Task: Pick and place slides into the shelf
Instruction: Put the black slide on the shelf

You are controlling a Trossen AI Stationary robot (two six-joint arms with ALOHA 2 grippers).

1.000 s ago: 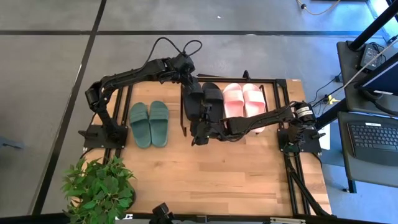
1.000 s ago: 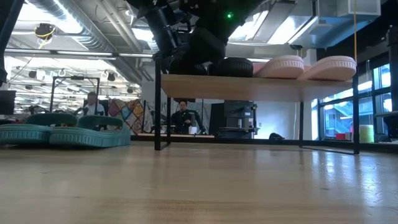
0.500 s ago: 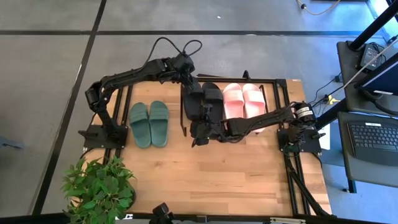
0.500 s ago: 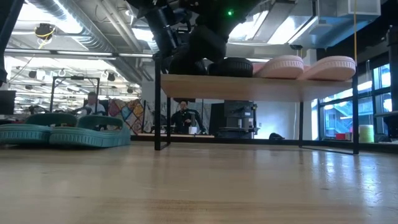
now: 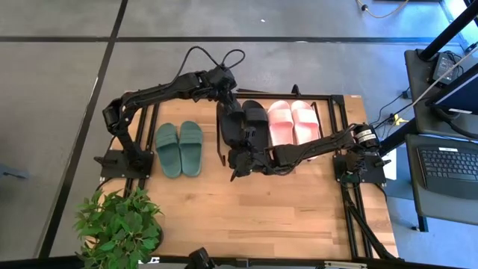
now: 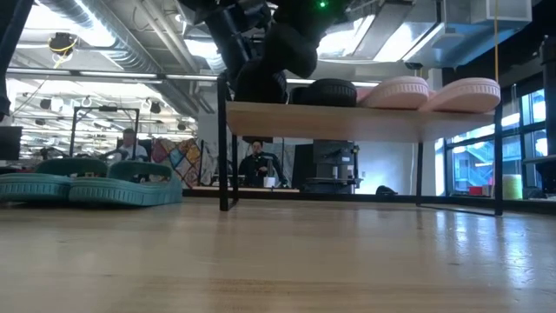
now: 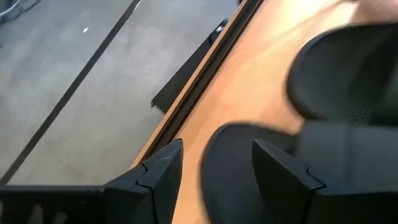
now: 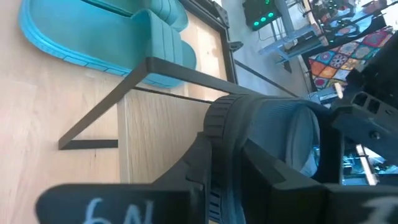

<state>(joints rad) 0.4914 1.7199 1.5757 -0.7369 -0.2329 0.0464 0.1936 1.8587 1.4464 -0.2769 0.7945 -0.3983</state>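
Note:
The shelf point(image 5: 337, 127) stands at the table's far middle. On its wooden top lie two pink slides point(image 5: 293, 119) and two black slides, side by side. My left gripper point(image 7: 217, 144) is open at the far end of the left black slide point(image 5: 233, 127), one finger outside its rim and one over it. Whether either finger touches it, I cannot tell. My right gripper point(image 5: 240, 158) is shut at that slide's near end. The right black slide point(image 5: 255, 119) lies untouched. Two green slides point(image 5: 179, 148) rest soles down on the table at the left. My right gripper holds the left black slide by its near end point(image 5: 237, 149), which juts over the shelf's near edge. It comes slanting from the table's right and near side. Its own body hides the fingers. The slide's far part rests on the shelf top.
A potted plant point(image 5: 119, 224) fills the near left corner. Bare wood point(image 5: 284, 209) stretches along the near half of the table. The shelf's black legs point(image 6: 228, 156) stand on it. People point(image 6: 254, 161) sit in the room beyond the far edge.
The near end of the left black slide has come up a little in my right gripper and gone slightly toward the table's right. The shelf under it has shifted a little the same way. My left gripper has moved a little.

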